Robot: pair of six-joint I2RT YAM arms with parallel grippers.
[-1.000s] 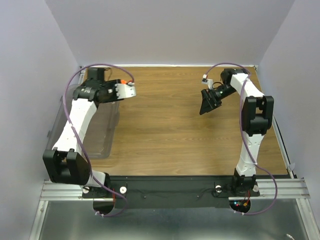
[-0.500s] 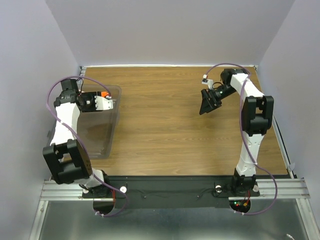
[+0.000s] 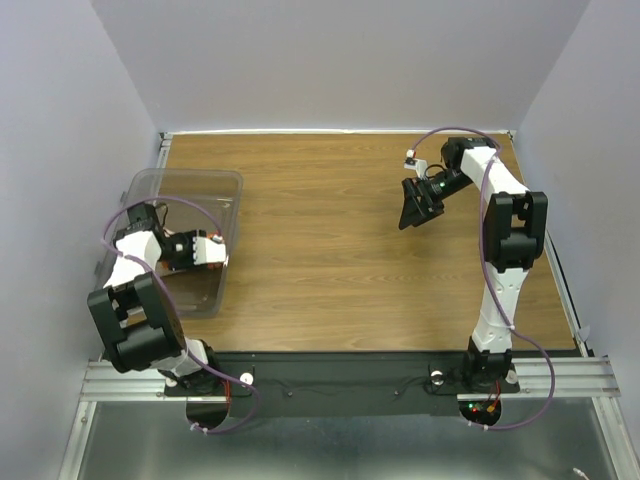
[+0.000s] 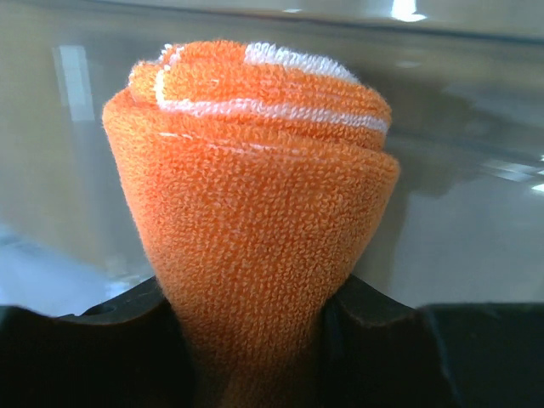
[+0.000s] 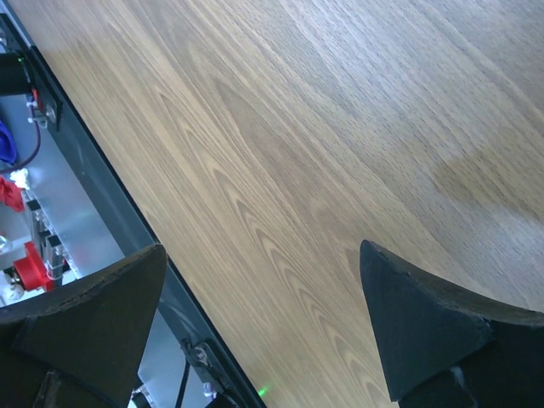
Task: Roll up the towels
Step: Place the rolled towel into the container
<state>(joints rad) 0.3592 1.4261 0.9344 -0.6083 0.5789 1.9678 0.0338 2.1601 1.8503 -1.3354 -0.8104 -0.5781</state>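
Note:
The towel (image 4: 255, 195) is a tight orange roll with thin white lines spiralling at its end. It fills the left wrist view and stands between the black fingers (image 4: 93, 348) of my left gripper (image 4: 255, 340), which is shut on its lower part. From above, only a sliver of the orange towel (image 3: 212, 239) shows at the left gripper (image 3: 214, 250), low inside the clear tub (image 3: 186, 176). My right gripper (image 3: 410, 215) hangs over the bare wood at the right. Its jaws (image 5: 259, 319) stand wide open with nothing between them.
The clear plastic tub's wall (image 4: 476, 127) glints behind the roll and sits at the table's left edge. The wooden tabletop (image 3: 330, 250) spreads between the arms. A black rail (image 5: 127, 229) with cables runs along the near edge.
My left arm has swung from the back of the table toward the near side and down into the tub, carrying the rolled towel. The right arm has not moved.

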